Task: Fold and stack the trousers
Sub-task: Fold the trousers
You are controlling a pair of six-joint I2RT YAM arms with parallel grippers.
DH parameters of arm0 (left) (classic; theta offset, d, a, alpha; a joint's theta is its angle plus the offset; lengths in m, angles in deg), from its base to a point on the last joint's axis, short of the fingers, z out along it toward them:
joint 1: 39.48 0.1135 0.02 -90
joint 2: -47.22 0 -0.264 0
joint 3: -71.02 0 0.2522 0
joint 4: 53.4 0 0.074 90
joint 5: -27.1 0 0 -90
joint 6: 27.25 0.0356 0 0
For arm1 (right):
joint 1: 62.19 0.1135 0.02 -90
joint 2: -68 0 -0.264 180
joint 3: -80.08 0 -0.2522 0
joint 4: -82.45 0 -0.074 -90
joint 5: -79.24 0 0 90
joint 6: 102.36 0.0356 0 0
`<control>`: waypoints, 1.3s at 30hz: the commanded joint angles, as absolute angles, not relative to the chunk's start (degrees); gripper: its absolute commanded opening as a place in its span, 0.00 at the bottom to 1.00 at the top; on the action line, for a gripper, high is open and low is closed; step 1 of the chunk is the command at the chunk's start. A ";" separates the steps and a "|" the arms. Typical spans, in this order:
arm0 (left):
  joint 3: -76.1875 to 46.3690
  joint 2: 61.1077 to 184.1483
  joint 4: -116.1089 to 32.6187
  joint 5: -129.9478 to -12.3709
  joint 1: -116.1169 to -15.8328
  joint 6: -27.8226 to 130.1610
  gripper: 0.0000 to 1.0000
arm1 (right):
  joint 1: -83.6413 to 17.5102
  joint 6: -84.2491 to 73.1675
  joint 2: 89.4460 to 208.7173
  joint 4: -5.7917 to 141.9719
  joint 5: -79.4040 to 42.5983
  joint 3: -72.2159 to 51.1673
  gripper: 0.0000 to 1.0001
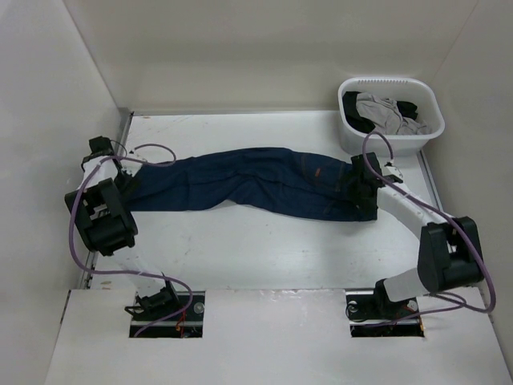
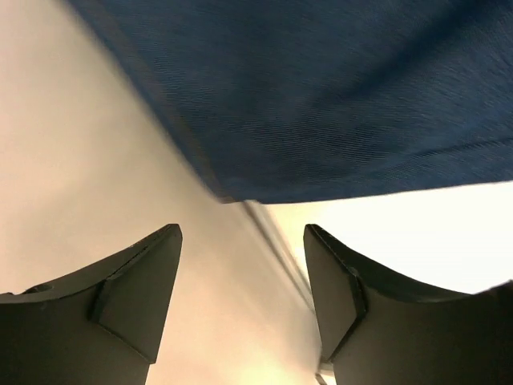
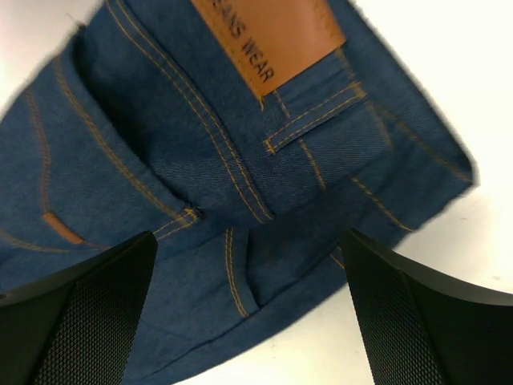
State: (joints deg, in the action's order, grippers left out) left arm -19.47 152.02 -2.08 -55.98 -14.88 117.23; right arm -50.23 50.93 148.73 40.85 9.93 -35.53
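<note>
top view: the trousers (image 1: 256, 180) lie stretched out flat across the far half of the table (image 1: 264, 257), legs to the left, waist to the right, with some bunching mid-length.

containers: one white basket (image 1: 377, 146) at the far right corner of the table, well apart from the hems and near the waist end. in it we see a crumpled grey garment (image 1: 385, 114) on top, and a black garment (image 1: 410, 107) beside it against the right rim. more black cloth shows at the basket's left side. we cannot tell whether that is the same piece.

left claw (image 1: 131, 172): at the hem end. in its wrist view the fingers (image 2: 128, 289) stand wide apart with nothing between them. the denim edge (image 2: 321, 96) lies just beyond the tips.

right claw (image 1: 365, 188): at the waist end. its wrist view shows the fingers (image 3: 88, 313) spread wide above the waistband, gripping nothing. beneath them are the tan patch (image 3: 268, 32), a belt loop and a back pocket with orange stitching. whether the tips touch the cloth, we cannot tell.
</note>
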 commanded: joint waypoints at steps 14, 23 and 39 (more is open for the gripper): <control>-19.21 157.00 -6.94 -54.11 -14.91 119.88 0.36 | -51.34 52.07 157.47 46.19 8.13 -30.79 0.87; -19.03 156.03 -9.84 -54.28 -14.21 119.70 0.05 | -52.74 51.10 158.62 46.71 10.24 -30.70 0.56; -23.07 151.55 -17.32 -55.43 -11.66 120.14 0.00 | -64.52 39.51 142.19 45.66 13.94 -34.66 0.00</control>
